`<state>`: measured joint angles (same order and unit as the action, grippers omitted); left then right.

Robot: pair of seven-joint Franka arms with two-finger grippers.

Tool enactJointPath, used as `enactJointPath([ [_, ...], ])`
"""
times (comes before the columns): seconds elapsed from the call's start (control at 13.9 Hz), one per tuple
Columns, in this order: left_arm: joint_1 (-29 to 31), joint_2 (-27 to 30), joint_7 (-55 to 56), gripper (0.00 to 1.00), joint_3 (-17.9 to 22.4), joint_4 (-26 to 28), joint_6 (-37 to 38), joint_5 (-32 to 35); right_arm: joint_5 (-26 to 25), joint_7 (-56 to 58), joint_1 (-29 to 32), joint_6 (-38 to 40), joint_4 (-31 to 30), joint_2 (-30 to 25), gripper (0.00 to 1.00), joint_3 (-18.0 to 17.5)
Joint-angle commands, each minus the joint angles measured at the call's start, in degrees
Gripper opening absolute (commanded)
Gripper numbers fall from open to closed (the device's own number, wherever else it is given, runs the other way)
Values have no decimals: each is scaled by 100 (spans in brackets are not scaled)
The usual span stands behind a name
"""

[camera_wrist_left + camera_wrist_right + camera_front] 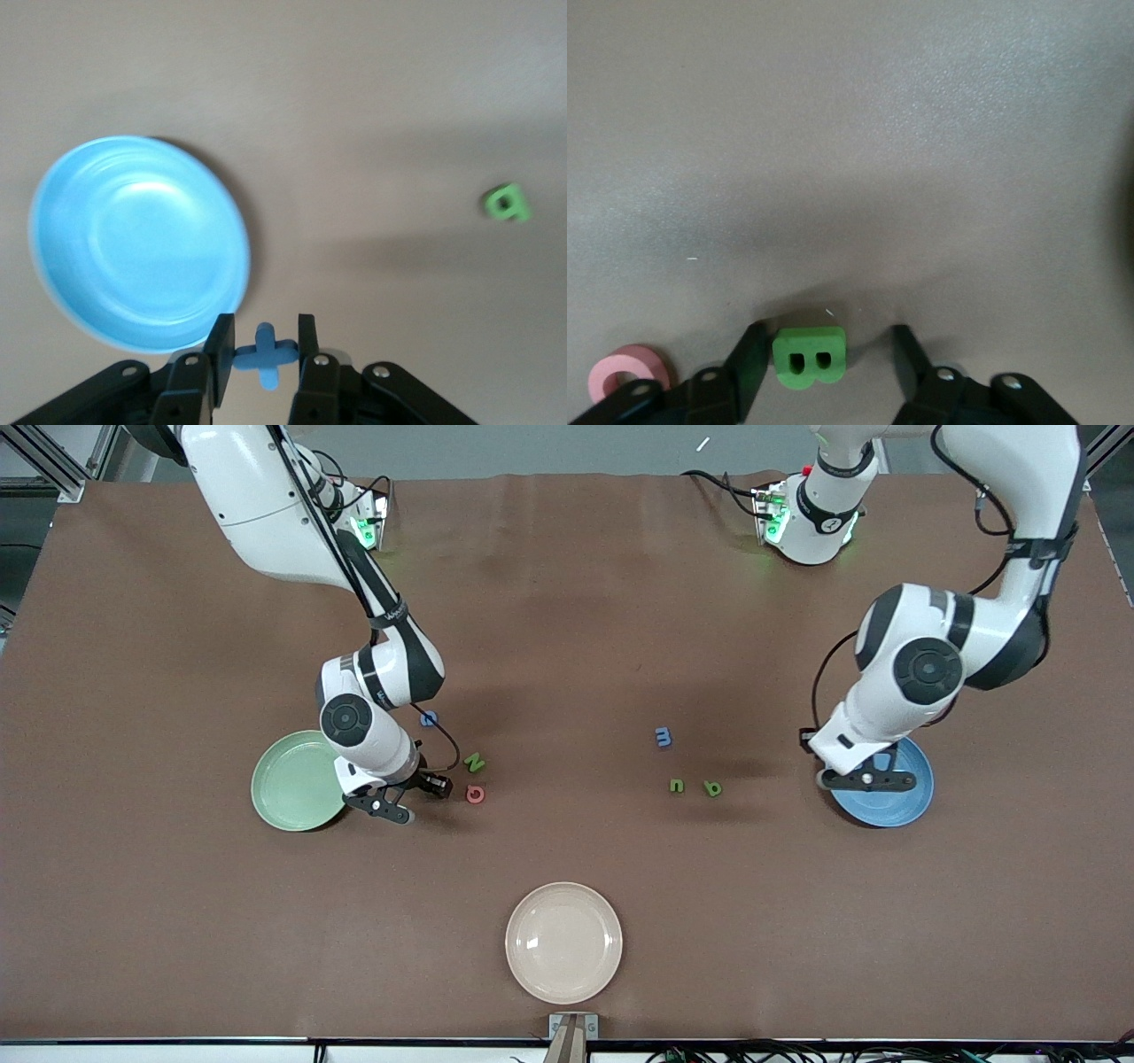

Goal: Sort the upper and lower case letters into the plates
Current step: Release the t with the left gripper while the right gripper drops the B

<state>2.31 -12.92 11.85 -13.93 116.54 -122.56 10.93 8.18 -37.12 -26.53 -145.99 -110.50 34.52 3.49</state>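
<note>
My left gripper (263, 347) is shut on the blue cross-like t (265, 352) and holds it just off the rim of the blue plate (137, 243). In the front view that gripper (864, 781) hangs over the blue plate's (908, 802) edge. My right gripper (824, 354) is open, with the green B (809, 356) on the table between its fingers, close against one of them. In the front view it (390, 808) is low beside the pale green plate (292, 781) and hides the B. Blue C (429, 717), green N (475, 763), pink G (476, 794), blue m (664, 736) and two small green letters (677, 786) (712, 787) lie on the table.
A cream-white plate (563, 942) sits near the front edge at the middle. The pink G (627, 376) lies close beside my right gripper. One small green letter (507, 203) shows in the left wrist view, away from the blue plate.
</note>
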Motion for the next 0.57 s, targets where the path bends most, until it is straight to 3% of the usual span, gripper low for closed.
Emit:
enactJointPath([
  [0.0, 470, 115, -690, 14, -57, 272, 13, 14, 114, -24, -71, -35, 11, 90, 37, 38],
  [0.07, 620, 106, -911, 14, -49, 308, 13, 14, 123, 20, -63, -17, 11, 90, 34, 38],
  [0.22, 928, 53, -1324, 14, -49, 439, -127, 40, 114, 64, -19, 0, 11, 81, 7, 38],
  [0.36, 1191, -34, -1641, 14, -40, 597, -547, 67, 114, 90, 60, 358, 28, -33, 2, 64],
  [0.5, 1289, -183, -1791, 14, -31, 624, -760, 102, 96, 387, 358, 1235, 308, -278, 2, 65],
])
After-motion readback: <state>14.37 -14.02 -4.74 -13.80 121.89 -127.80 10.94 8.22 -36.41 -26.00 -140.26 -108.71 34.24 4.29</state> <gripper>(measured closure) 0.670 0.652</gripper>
